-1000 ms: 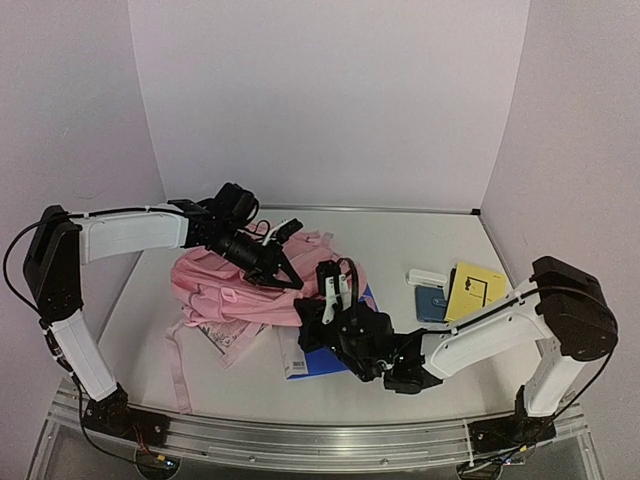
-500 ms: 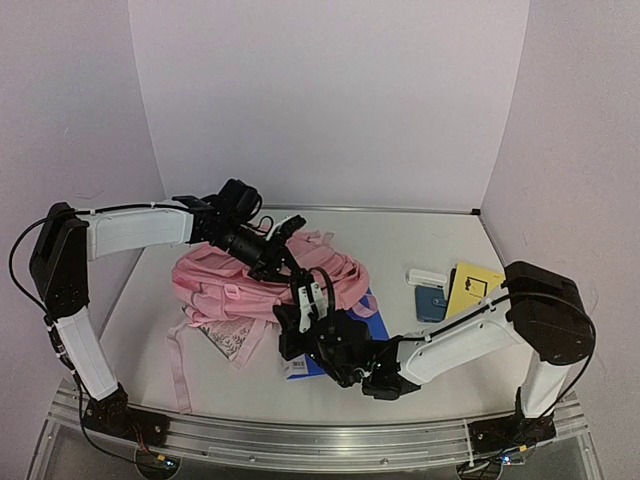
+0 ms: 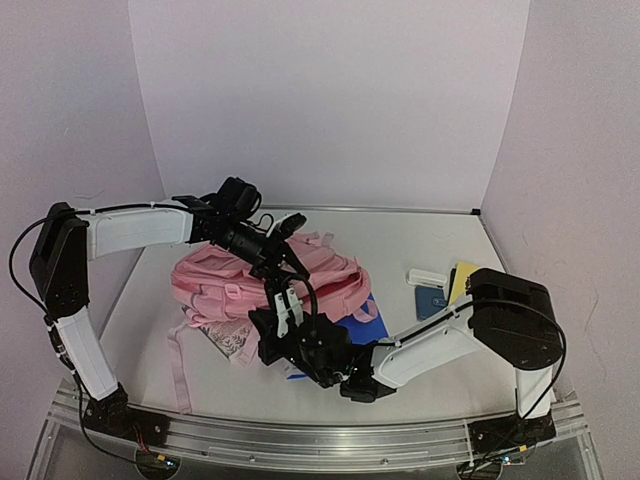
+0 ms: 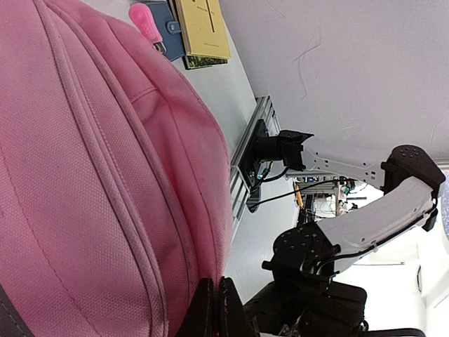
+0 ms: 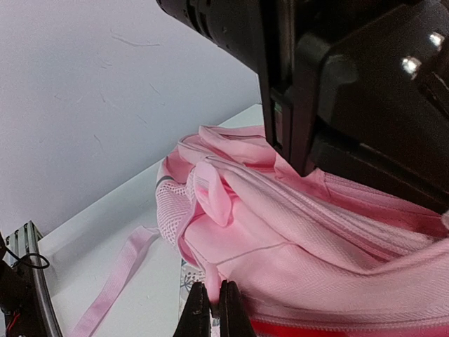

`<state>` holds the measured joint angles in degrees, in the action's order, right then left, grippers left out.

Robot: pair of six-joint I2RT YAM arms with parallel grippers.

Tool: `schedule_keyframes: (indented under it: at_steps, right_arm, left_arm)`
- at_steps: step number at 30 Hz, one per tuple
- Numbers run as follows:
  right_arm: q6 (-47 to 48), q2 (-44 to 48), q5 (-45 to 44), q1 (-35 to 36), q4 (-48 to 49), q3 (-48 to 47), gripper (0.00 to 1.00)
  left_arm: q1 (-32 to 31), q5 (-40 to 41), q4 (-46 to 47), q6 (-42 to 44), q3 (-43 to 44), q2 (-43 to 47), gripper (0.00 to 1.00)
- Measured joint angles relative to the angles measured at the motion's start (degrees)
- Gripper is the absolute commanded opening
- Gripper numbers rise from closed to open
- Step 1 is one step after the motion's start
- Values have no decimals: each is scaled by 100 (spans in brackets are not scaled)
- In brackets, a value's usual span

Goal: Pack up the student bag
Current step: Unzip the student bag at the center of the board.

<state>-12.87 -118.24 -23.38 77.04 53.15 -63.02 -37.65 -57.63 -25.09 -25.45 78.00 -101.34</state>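
Note:
The pink student bag [image 3: 225, 285] lies on the table left of centre. My left gripper [image 3: 288, 264] is above its top right part, shut on a fold of its pink fabric [image 4: 210, 232]; the jaws meet at the bottom of the left wrist view [image 4: 214, 312]. My right gripper [image 3: 270, 325] is at the bag's near edge, shut on a small pink tab [image 5: 208, 277] that hangs from the bag [image 5: 316, 232]. The left arm's black gripper body [image 5: 337, 84] fills the top right of the right wrist view.
A blue book [image 3: 372, 322] lies partly under the bag and the right arm. A patterned notebook [image 3: 228, 340] sticks out under the bag's near left. A loose pink strap [image 3: 178, 365] trails toward the front. A white item [image 3: 425, 277], blue wallet [image 3: 430, 302] and yellow booklet [image 3: 462, 278] lie at the right.
My right gripper has moved left along the bag's near edge, still shut on the tab. The left gripper has stayed shut on the fabric and has risen slightly.

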Motion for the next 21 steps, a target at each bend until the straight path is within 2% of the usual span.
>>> schedule_keyframes:
  at_steps: [8, 21]
  right_arm:
    - [142, -612, 298, -48, 145, -637, 0]
    - [185, -1085, 761, -153, 210, -1131, 0]
  left_arm:
    - [26, -172, 224, -246, 0, 0, 0]
    - [37, -221, 317, -361, 0, 0, 0]
